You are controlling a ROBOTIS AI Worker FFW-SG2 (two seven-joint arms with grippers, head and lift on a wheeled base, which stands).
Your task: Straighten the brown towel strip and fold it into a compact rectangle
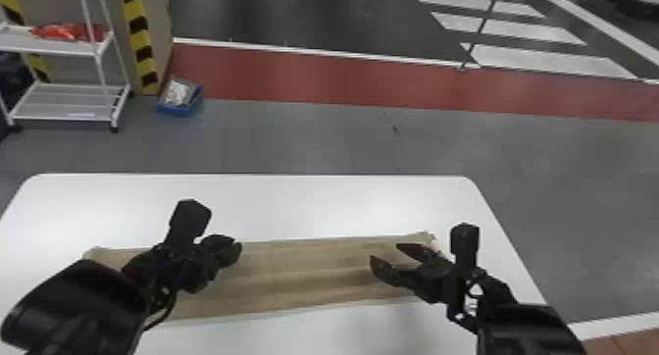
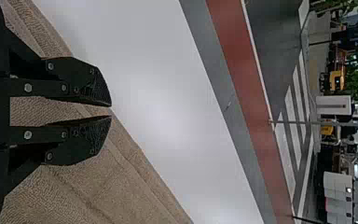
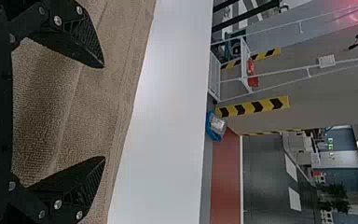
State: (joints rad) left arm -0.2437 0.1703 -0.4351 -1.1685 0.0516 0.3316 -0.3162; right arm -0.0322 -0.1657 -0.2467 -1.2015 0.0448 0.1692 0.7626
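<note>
Clock directions are being taken from the middle of the towel strip in the head view, twelve pointing away from the robot. At ten o'clock, the left gripper [image 1: 238,246] is positioned over the cloth, its fingers [image 2: 81,84] standing a narrow gap apart and gripping nothing; that spacing is probably suiting a pinch or a light press. The brown towel strip [image 1: 294,275] is lying on the white table [image 1: 294,202], running from nine towards three o'clock, with lengthwise ridges showing; it is presumably being laid crosswise so that both arms are reaching its ends. Between two and three o'clock, the right gripper [image 1: 385,252] is poised near that end, fingers [image 3: 81,39] wide apart and empty, seemingly to be taking in an edge. Whether either gripper is touching the cloth, this inspector cannot tell.
</note>
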